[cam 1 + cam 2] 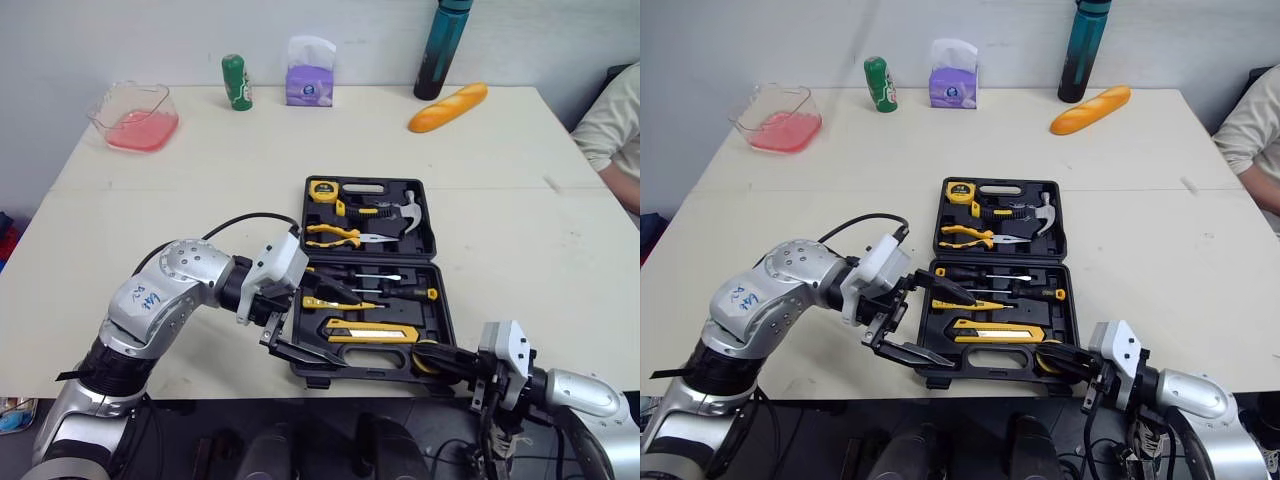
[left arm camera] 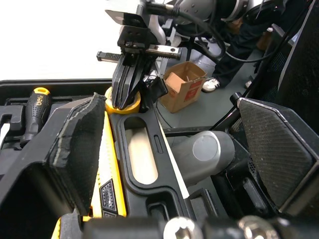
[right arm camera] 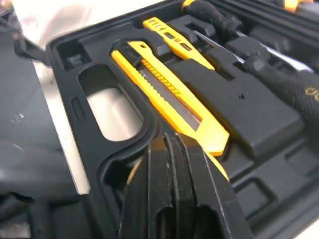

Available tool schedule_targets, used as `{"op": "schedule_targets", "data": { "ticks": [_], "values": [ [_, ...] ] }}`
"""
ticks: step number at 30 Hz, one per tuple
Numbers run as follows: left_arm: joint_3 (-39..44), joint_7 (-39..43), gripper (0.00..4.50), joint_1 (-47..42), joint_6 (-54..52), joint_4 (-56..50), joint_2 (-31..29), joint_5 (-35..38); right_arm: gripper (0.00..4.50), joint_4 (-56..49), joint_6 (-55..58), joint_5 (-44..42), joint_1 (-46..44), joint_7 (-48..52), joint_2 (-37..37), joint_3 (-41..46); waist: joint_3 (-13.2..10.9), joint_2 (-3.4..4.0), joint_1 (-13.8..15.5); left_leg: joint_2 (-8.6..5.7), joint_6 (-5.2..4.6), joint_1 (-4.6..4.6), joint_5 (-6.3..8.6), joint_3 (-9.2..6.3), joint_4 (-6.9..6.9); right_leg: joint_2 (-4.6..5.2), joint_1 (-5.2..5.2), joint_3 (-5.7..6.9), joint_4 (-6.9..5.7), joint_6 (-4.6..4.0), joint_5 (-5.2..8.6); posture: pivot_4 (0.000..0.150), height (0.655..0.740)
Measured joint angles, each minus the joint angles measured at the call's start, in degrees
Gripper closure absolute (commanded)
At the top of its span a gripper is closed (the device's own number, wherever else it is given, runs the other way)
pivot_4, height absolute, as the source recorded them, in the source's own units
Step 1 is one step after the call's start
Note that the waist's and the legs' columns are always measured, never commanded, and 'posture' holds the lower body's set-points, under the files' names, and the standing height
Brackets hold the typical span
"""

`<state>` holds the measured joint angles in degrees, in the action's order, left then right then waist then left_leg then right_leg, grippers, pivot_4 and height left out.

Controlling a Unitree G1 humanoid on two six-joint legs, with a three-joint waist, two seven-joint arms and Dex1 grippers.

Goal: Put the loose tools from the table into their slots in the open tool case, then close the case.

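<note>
At the desk's 6 o'clock edge, black case lying open, long axis 12 to 6, hinge 9 to 3. Left end effector spread wide at the near half's 7 o'clock corner, one finger over the knife, one outside the rim; right end effector pinched closed at 5 o'clock, tips on something yellow. Far half flat toward 12 from both. Yellow-handled tools seated; probably only the closing to do.

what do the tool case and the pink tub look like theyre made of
Case: black plastic, matt, judging by its moulded slots and handle cutout. Tub: probably clear glossy plastic, going by its thin see-through walls, though it could be glass.
</note>
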<state>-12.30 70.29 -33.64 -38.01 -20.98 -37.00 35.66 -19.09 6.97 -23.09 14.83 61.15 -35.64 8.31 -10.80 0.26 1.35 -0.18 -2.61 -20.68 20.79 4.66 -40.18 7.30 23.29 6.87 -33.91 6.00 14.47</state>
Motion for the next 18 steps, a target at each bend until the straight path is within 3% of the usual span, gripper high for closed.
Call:
{"op": "schedule_targets", "data": {
  "ticks": [3, 11, 14, 18],
  "values": [
    [0.0, 0.1, 0.0, -1.2, 0.2, 0.2, 0.0, -0.3, 4.46, 2.6, -4.1, 0.1, 0.2, 0.2, 0.1, -1.2, 0.1, -0.12, 0.0, 0.08, 0.12, 0.58, 0.08, -0.06, 0.14, 0.01, -0.68, -0.12, 0.16, -0.09, 0.06, 0.15, 0.7314],
    [0.0, -0.6, 0.0, -1.7, 0.6, 0.9, 0.0, -0.6, 4.46, 3.9, -11.5, 1.7, 1.6, -0.3, -2.2, -2.0, 0.3, -0.32, 0.1, 0.13, 0.19, 0.57, 0.12, -0.22, 0.13, 0.19, -0.7, -0.08, 0.14, -0.17, 0.11, 0.15, 0.7314],
    [0.3, -1.2, 0.0, -0.5, 0.6, 1.0, -0.7, -0.6, 4.46, 0.1, -5.0, -0.6, 1.1, -1.1, -5.6, -1.4, 0.3, -0.28, 0.1, 0.18, 0.2, 0.54, 0.12, -0.23, 0.12, 0.27, -0.68, -0.08, 0.15, -0.19, 0.12, 0.15, 0.7314],
    [3.5, -3.1, 0.0, 3.3, 0.6, 1.9, -3.7, -1.0, 4.46, -5.3, 9.3, -9.8, -3.2, -3.4, -11.6, 3.7, 0.0, 0.09, -0.1, 0.22, 0.21, 0.47, 0.13, -0.24, 0.09, 0.37, -0.57, -0.08, 0.17, -0.22, 0.14, 0.15, 0.7314]
  ]
}}
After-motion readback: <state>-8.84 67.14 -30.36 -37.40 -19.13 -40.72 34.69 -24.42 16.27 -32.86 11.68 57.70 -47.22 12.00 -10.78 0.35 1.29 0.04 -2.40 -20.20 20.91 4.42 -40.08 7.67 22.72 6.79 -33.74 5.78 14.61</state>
